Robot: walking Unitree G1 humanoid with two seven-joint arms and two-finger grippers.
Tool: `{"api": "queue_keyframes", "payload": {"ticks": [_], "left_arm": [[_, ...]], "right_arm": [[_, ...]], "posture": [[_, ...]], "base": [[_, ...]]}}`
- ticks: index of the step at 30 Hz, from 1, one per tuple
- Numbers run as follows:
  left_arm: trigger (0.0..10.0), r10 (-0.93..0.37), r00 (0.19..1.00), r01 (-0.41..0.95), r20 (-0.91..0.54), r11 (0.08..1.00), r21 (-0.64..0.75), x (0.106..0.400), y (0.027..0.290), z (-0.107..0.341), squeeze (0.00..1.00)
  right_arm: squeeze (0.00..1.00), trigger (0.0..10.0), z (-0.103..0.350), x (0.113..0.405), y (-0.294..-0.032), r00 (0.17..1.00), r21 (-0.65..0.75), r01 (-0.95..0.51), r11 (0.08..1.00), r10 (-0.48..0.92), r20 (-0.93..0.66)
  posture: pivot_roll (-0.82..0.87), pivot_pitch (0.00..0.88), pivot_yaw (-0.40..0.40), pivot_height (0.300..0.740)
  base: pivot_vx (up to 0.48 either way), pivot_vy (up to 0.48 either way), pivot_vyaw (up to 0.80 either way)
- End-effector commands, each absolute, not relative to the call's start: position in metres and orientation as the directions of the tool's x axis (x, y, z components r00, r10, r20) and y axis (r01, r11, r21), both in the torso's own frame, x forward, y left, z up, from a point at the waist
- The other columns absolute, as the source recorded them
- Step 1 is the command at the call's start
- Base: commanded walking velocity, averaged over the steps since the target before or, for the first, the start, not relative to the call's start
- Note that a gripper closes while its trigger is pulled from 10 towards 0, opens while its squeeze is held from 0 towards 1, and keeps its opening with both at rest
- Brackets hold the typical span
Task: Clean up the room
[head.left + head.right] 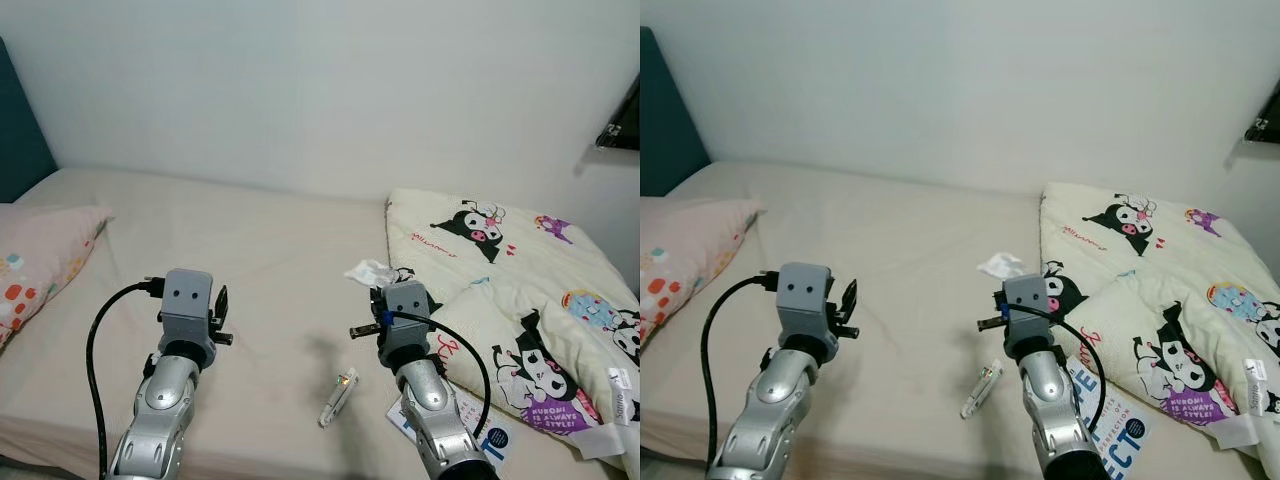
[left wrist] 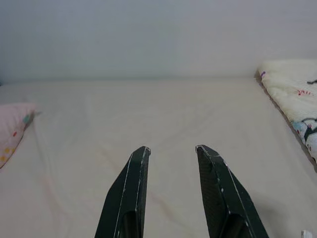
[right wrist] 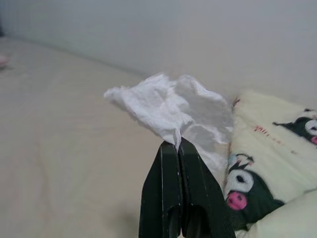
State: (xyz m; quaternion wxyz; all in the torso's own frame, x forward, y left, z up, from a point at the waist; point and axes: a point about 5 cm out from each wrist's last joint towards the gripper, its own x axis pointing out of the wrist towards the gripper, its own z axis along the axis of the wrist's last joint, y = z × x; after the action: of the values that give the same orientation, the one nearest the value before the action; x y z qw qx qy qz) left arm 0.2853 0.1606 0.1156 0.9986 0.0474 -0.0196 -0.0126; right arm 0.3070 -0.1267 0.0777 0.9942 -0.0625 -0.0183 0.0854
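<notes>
Right wrist view: right gripper (image 3: 179, 144) pinched tight on crumpled white tissue (image 3: 173, 111), raised over the beige bed (image 1: 260, 260). Left gripper (image 2: 171, 151) parted, holding nothing. Nearby: cartoon-print blanket (image 1: 520, 270), small white tube (image 1: 338, 396), printed booklet (image 1: 1115, 420), pink pillow (image 1: 40, 260).

Head pair: high above the bed (image 1: 280, 260), tilted forward and down toward the wall (image 1: 320, 90) at 12 o'clock; same scene in both, slightly offset sideways. Left wrist: raised well above the sheet, along two parted fingers (image 2: 126, 193), facing the same wall. Right wrist: very near a tissue (image 3: 171, 111), facing the wall, quilt (image 3: 277, 144) at 3 o'clock, shared with the head pair.
</notes>
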Motion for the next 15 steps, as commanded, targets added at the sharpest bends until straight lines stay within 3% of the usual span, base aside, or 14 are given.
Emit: {"api": "queue_keyframes", "payload": {"ticks": [1, 15], "left_arm": [[10.0, -0.03, 0.999, 0.031, -0.01, 0.995, 0.09, 0.286, 0.158, 0.109, 0.0], [10.0, -0.006, 0.999, 0.011, -0.046, 0.994, 0.105, 0.289, 0.158, 0.104, 0.0]], "right_arm": [[0.0, 10.0, 0.07, 0.306, -0.127, 0.985, -0.101, -0.171, 0.98, 0.169, -0.023], [0.0, 10.0, 0.058, 0.306, -0.129, 0.986, -0.118, -0.143, 0.983, 0.132, -0.098]], "posture": [[0.08, 0.0, -0.105, 0.74], [0.07, 0.0, -0.102, 0.74]], "base": [[0.0, 0.0, 0.0], [0.0, 0.0, 0.0]]}}
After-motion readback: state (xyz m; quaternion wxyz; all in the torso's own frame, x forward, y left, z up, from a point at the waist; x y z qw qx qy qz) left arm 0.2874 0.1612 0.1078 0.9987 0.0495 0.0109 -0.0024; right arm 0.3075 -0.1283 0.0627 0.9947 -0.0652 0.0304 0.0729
